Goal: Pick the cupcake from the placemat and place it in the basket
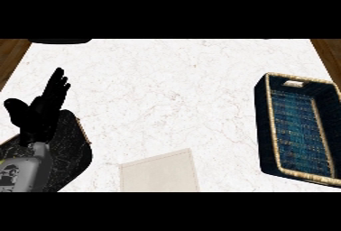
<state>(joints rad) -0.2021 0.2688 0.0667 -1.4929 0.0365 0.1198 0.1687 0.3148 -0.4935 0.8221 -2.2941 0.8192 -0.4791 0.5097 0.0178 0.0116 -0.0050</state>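
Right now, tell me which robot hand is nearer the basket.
Only the left robot hand shows, so no comparison is possible. It rests open at the view's left edge, far across the counter from the basket at the right. The right robot hand is out of view.

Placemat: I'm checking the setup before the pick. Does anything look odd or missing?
Yes. The placemat shows no cupcake, and none shows in the basket or in the open left hand. The right hand is out of view. The basket sits slightly askew.
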